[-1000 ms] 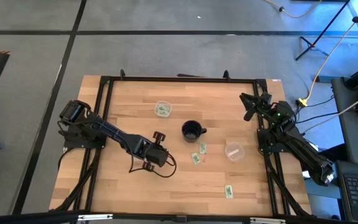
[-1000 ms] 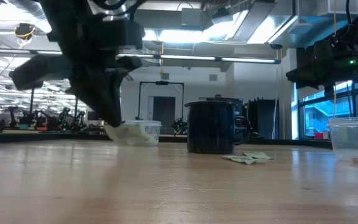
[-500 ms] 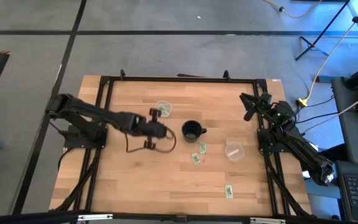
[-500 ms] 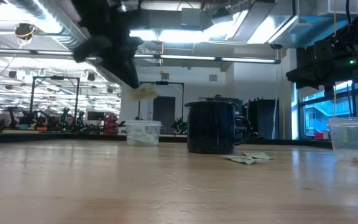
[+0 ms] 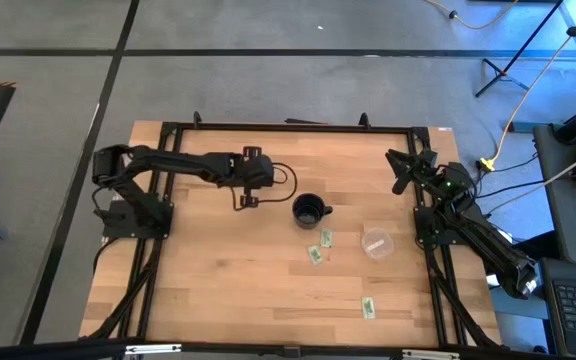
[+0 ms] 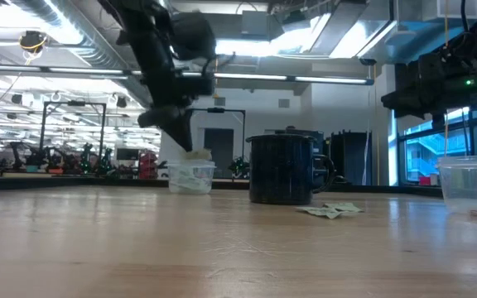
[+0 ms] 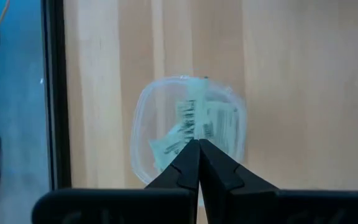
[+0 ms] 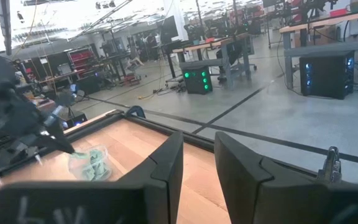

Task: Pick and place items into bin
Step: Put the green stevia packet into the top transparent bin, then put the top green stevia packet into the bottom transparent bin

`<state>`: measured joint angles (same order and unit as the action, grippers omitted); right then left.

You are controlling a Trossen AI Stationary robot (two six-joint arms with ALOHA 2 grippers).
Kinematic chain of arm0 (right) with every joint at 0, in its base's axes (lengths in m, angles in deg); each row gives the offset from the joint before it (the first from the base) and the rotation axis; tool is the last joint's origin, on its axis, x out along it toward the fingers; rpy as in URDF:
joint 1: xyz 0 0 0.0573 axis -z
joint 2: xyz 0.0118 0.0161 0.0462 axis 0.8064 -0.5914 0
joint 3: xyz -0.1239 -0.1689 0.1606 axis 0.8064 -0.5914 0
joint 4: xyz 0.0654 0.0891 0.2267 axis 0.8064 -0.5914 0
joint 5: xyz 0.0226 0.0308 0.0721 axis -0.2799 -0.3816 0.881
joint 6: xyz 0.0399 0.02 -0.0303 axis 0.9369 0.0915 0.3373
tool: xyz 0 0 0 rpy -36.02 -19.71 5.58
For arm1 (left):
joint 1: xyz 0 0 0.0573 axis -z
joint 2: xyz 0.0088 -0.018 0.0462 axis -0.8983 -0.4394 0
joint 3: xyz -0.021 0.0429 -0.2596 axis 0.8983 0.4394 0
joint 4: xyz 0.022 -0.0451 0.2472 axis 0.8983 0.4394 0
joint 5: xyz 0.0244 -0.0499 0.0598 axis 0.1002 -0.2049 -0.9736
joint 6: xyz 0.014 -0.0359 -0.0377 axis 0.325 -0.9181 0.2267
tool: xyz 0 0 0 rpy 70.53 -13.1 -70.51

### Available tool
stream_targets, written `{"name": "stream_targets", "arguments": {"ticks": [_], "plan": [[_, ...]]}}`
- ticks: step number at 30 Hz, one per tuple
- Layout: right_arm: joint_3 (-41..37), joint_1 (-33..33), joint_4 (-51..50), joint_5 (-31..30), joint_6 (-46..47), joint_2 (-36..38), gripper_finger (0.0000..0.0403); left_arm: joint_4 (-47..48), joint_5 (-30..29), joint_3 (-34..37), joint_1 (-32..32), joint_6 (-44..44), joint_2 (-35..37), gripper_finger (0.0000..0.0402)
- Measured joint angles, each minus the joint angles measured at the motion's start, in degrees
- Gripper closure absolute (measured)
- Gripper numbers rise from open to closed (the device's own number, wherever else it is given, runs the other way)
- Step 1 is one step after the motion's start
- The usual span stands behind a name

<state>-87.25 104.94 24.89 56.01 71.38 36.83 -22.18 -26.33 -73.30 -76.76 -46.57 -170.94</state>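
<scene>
A pale green packet [image 7: 190, 118] hangs pinched at the tip of the left end effector [image 7: 198, 148], whose fingers are pressed together on it, directly above a small clear round bin [image 7: 188, 130] that already has packets lying in it. Beside the bin stands the black mug [image 5: 310, 210]; near it two packets [image 5: 320, 246] lie loose on the wooden tabletop [image 5: 228, 290], and another packet [image 5: 368, 307] lies farther off. The right end effector [image 8: 196, 163] waits parted, narrowly, raised at the tabletop's far right corner.
</scene>
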Motion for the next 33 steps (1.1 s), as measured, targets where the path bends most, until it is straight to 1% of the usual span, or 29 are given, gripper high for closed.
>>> {"name": "stream_targets", "arguments": {"ticks": [4,8,12,15,17,19,21,26,29,33], "plan": [[-0.01,0.00,0.00,0.01,0.00,0.02,0.0308,0.54,0.18,0.00,-1.27,0.71,-2.72,0.0400],[-0.01,0.00,0.02,0.01,0.04,0.00,0.0308,0.55,-0.25,0.00,-1.24,0.78,-4.29,0.0394],[0.00,0.00,0.02,0.01,0.07,0.02,0.0308,0.49,0.75,0.00,-1.22,0.58,-4.24,0.0365],[-0.01,0.00,0.01,0.01,0.09,0.01,0.0308,1.05,-0.89,0.00,-1.20,0.41,-3.42,0.0337],[-0.01,-0.01,0.00,0.02,0.09,0.00,0.0308,1.36,-3.07,-0.02,-1.22,0.41,-2.27,0.0322],[-0.01,0.00,0.00,0.01,0.11,0.00,0.0308,2.51,-4.07,-0.02,-1.22,-0.11,0.00,0.0310],[0.01,0.00,0.00,0.03,0.13,0.00,0.0308,2.38,-2.66,-0.02,-1.42,-1.87,3.35,0.0301],[-0.01,-0.02,0.02,0.08,0.54,0.00,0.0308,1.19,9.79,0.72,-3.99,-8.48,14.04,0.0293],[0.00,-0.02,0.09,0.08,-0.55,0.00,0.0308,-3.42,14.91,4.95,-6.28,-11.73,21.46,0.0295],[0.01,-0.02,0.37,0.08,-1.19,0.02,0.0308,-11.79,17.49,13.58,-8.17,-13.88,31.34,0.0298]]}}
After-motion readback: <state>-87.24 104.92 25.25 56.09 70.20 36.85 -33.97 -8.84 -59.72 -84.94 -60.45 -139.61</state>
